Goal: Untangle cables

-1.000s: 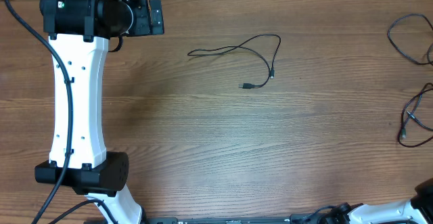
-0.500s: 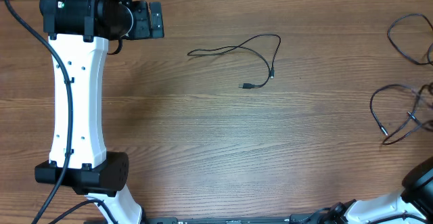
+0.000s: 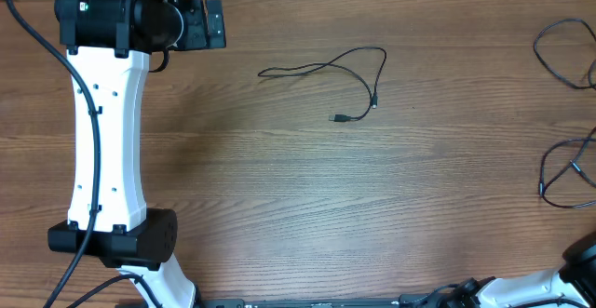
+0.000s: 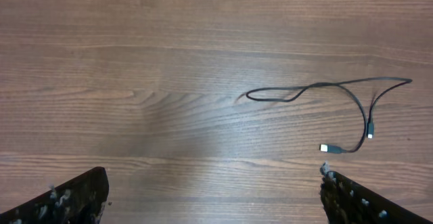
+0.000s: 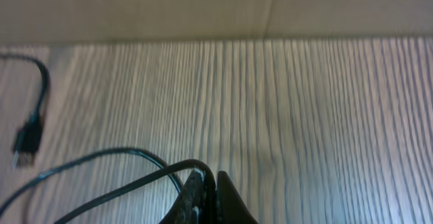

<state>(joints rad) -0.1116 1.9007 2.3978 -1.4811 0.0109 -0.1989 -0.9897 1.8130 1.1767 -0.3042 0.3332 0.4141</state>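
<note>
Overhead: centre cable [image 3: 321,65] lies alone on the table [image 3: 279,206], upper middle of the frame. It is thin and black, in one open curve with a hook at its right end, and crosses itself. Left wrist view shows it in the right half of the frame, flat on the wood, with its plug [image 4: 327,147] at the low end of the hook.

Two more at the right edge of the overhead view, both cut off by the frame:
- top-right cable [image 3: 551,66], a loose tangle in the upper right corner
- looped cable [image 3: 542,182], an open loop at mid height

Both sit well apart from the centre cable.

Right gripper [image 5: 206,180]: jaws pressed together at the bottom middle of the right wrist view, pinching the gripped cable [image 5: 135,151]. Two black strands run from the tips to the lower left. Another plug end [image 5: 24,149] lies on the wood at the left edge; can't tell which cable it belongs to.

Left gripper [image 4: 213,197]: spread wide, fingertips [image 4: 78,197] in the bottom corners, nothing between them, hanging above bare wood, left of the centre cable.

Left arm [image 3: 102,131] runs up the left side of the overhead view. Right arm [image 3: 577,266] only shows in the lower right corner.
</note>
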